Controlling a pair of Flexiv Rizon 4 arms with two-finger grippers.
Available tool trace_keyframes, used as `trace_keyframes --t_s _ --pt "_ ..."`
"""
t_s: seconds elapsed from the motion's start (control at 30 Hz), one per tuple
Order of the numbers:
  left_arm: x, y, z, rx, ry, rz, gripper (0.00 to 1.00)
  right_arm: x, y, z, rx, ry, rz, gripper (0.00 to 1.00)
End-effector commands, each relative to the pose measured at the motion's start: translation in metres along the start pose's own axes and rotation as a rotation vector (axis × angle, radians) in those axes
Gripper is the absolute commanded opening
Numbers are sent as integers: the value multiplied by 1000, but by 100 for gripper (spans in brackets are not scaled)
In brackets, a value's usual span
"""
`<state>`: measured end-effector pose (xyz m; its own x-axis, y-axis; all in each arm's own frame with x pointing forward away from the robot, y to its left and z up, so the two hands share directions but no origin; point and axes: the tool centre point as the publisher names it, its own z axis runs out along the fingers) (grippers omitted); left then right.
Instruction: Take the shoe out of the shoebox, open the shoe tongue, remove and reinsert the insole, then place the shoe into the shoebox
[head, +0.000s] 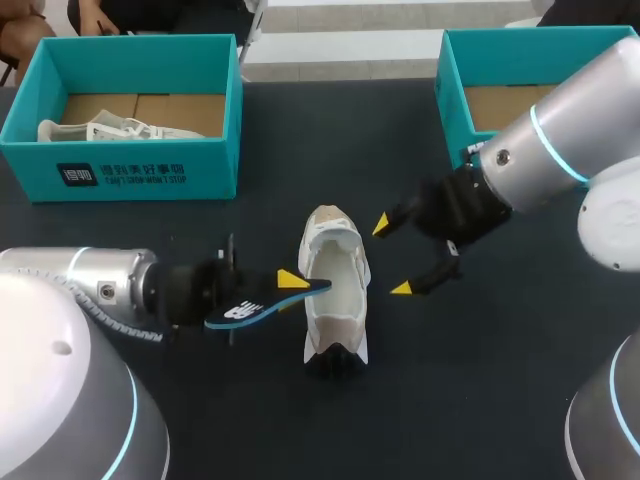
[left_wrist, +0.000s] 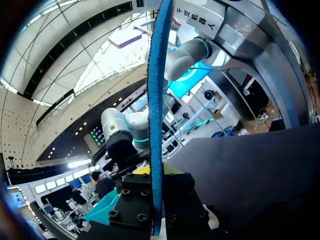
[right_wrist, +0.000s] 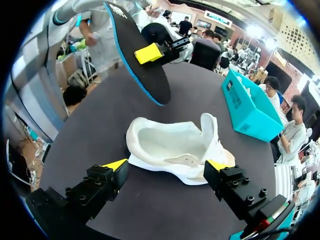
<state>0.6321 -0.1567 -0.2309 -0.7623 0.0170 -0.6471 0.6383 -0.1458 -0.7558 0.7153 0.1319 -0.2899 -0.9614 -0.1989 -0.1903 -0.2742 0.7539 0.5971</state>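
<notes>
A white shoe (head: 335, 290) stands upright on the dark table, toe toward the far edge, its opening wide. My left gripper (head: 285, 290) is shut on a blue-edged black insole (head: 262, 303), held in the air just left of the shoe, its tip reaching the shoe's side. The left wrist view shows the insole (left_wrist: 156, 100) edge-on between the left gripper (left_wrist: 157, 172) fingers. My right gripper (head: 393, 257) stands open close to the shoe's right side. In the right wrist view the shoe (right_wrist: 175, 147) lies just ahead of the open right gripper (right_wrist: 166, 165), with the insole (right_wrist: 140, 55) above it.
A teal shoebox (head: 130, 165) at the back left holds another pale shoe (head: 120, 130). A second teal shoebox (head: 455, 100) stands at the back right, behind my right arm; one teal box (right_wrist: 247, 107) shows past the shoe in the right wrist view.
</notes>
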Motion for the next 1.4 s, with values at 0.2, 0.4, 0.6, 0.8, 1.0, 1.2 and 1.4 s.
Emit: trace_keyframes --t_s 0.2,0.4,0.6,0.8,1.0,1.2,1.4 --pt "-6 8 10 1 11 1 0 -4 1 6 4 5 0 100" --pt "-8 -5 12 -5 18 26 0 -4 2 14 49 -97 35 100" --pt "-6 -15 11 -8 19 42 0 -5 2 37 100 -154 89 100" --pt "-4 -9 10 -4 18 53 0 -6 -3 46 111 -156 112 100" --pt "1 3 13 -3 7 75 0 -7 -9 47 133 -164 124 100" --pt "5 11 17 -6 12 81 0 0 -15 43 136 -169 142 100" --pt "6 19 21 -14 6 87 0 5 -21 43 144 -163 147 100"
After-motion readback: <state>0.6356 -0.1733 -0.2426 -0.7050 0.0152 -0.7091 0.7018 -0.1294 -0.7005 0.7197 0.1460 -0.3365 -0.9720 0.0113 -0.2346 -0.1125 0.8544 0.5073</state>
